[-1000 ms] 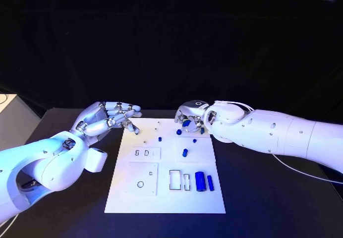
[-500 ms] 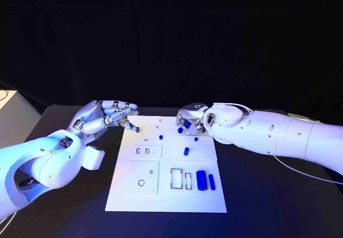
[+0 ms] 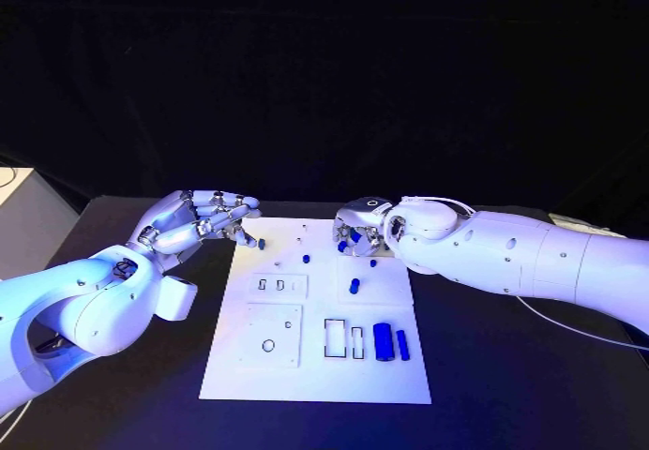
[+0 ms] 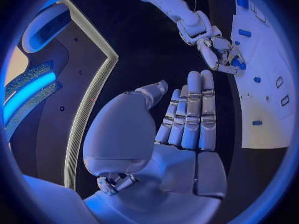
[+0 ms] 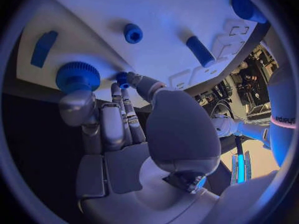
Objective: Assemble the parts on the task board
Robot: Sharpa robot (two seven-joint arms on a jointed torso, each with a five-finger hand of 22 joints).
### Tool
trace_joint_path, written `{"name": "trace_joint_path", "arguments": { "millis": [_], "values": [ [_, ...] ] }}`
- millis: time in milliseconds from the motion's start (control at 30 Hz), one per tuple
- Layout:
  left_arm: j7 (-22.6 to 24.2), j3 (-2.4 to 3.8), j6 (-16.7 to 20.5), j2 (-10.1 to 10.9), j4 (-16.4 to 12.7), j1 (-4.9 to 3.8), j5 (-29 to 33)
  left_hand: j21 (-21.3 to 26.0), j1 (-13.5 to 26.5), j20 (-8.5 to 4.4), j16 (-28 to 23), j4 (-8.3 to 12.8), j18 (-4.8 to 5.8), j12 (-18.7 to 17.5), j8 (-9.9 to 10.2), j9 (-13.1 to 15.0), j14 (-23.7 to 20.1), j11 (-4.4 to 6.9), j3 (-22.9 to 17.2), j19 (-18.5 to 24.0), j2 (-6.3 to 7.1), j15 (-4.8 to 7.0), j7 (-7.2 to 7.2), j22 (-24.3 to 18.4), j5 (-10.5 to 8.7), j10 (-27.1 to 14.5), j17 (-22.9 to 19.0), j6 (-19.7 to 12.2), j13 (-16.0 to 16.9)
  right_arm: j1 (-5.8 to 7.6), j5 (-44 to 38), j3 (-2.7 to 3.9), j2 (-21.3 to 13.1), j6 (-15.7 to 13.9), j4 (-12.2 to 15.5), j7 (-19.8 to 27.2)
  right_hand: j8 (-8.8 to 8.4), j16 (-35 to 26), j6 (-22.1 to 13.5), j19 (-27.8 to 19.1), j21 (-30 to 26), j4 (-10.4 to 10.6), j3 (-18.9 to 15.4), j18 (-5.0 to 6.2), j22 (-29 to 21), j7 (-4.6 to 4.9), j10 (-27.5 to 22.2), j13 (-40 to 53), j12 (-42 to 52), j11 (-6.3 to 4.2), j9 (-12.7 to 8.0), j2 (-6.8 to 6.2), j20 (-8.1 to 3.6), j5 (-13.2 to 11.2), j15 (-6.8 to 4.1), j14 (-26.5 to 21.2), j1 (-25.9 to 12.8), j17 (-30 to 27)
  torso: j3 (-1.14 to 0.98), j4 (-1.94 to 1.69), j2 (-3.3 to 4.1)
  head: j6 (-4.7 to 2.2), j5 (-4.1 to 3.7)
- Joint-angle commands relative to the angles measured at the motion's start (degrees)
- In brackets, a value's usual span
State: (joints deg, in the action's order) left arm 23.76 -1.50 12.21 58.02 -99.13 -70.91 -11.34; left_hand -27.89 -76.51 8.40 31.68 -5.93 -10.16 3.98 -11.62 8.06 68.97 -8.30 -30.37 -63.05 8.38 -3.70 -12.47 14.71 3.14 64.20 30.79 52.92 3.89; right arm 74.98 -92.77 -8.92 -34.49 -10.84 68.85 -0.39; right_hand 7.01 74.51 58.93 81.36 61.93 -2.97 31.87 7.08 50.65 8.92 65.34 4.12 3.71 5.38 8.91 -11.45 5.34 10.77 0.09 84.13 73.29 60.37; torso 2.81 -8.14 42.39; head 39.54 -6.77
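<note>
Task board (image 3: 314,375) partly filled, your loose parts remain; right hand (image 3: 360,231) pinches small blue part (image 5: 122,79) at far edge; left hand (image 3: 203,220) empty, fingers apart.

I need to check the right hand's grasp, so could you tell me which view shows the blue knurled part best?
The right wrist view: the blue knurled part fills the space at the right hand. The head view shows blue specks; the left wrist view a speck.

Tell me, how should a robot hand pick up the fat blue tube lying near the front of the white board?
Probably across its round sides, near the middle, coming from above. The fat blue tube lies flat on the white board, with a thinner blue piece close beside it.
</note>
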Motion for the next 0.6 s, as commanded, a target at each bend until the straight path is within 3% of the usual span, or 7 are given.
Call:
{"name": "trace_joint_path", "arguments": {
  "millis": [33, 333, 467, 600],
  "values": [
    [0.1, 0.05, -1.0, -0.1, 0.0, -0.1, 0.0, -0.4, 0.7, 0.13, 0.4, 0.0, 0.09, -0.3, 0.4, 0.1, -0.4, -0.07, -0.3, 0.5, 0.0, 0.05, -0.15, 0.1, 0.18, -0.5, 0.1, -0.3, 0.0, -0.06, -1.1, -0.02, 0.1, 0.0, 0.1, -0.5, 0.88, 0.4, 1.4, 0.8, 1.9, 0.4, 0.8, -0.86, 2.5, 0.05, 1.3, 0.2, 0.3, -0.14, 0.5, 0.91, -0.02, -0.5, -0.11, 0.8, 0.1, -0.2, -0.03, 0.06, 0.25, -0.09, 0.02],
    [-0.1, 0.05, -1.2, -0.2, 0.1, -0.1, 0.0, -0.4, 0.7, 0.15, 0.4, 0.0, 0.09, -0.3, 0.4, 0.1, -0.6, -0.09, -0.3, 0.6, 0.02, 0.03, -0.18, 0.1, 0.18, -0.6, 0.1, -0.4, 0.0, -0.11, -2.0, -0.02, 0.0, -3.1, 0.4, -0.9, 4.34, 1.0, 5.6, 2.3, 8.5, -0.1, 3.5, -2.14, 11.4, -1.18, 6.9, 1.3, 1.0, -1.68, 3.4, 3.35, -0.91, -3.5, -1.26, 0.7, 2.3, -0.3, -0.04, -0.07, 0.45, -0.3, -0.04],
    [-0.1, 0.05, -1.3, -0.2, 0.1, -0.1, 0.0, -0.4, 0.7, 0.15, 0.4, 0.0, 0.09, -0.3, 0.4, 0.1, -0.6, -0.09, -0.3, 0.6, 0.02, 0.03, -0.18, 0.1, 0.18, -0.6, 0.1, -0.4, 0.0, -0.12, -2.5, -0.01, -0.1, -7.0, 0.9, -1.4, 5.82, 1.4, 6.1, 2.5, 10.7, -0.8, 4.1, -2.55, 14.2, -1.56, 8.7, 1.9, 0.9, -2.18, 5.1, 4.02, -1.27, -4.0, -1.66, 0.8, 3.0, -0.2, -0.04, -0.06, 0.54, -0.42, 0.07],
    [-0.2, 0.05, -1.3, -0.2, 0.2, -0.1, 0.0, -0.4, 0.7, 0.15, 0.4, 0.0, 0.09, -0.3, 0.4, 0.1, -0.6, -0.09, -0.3, 0.6, 0.02, 0.03, -0.18, 0.1, 0.18, -0.6, 0.1, -0.4, 0.0, -0.12, -2.7, 0.01, -0.2, -10.8, 1.5, -2.2, 6.11, 1.5, 5.9, 3.0, 12.4, -1.1, 4.3, -2.96, 16.6, -1.56, 8.9, 2.0, 0.7, -2.23, 5.6, 3.92, -1.35, -4.1, -1.71, 0.7, 3.1, -0.1, -0.03, -0.11, 0.58, -0.64, 0.12]
  ]
}}
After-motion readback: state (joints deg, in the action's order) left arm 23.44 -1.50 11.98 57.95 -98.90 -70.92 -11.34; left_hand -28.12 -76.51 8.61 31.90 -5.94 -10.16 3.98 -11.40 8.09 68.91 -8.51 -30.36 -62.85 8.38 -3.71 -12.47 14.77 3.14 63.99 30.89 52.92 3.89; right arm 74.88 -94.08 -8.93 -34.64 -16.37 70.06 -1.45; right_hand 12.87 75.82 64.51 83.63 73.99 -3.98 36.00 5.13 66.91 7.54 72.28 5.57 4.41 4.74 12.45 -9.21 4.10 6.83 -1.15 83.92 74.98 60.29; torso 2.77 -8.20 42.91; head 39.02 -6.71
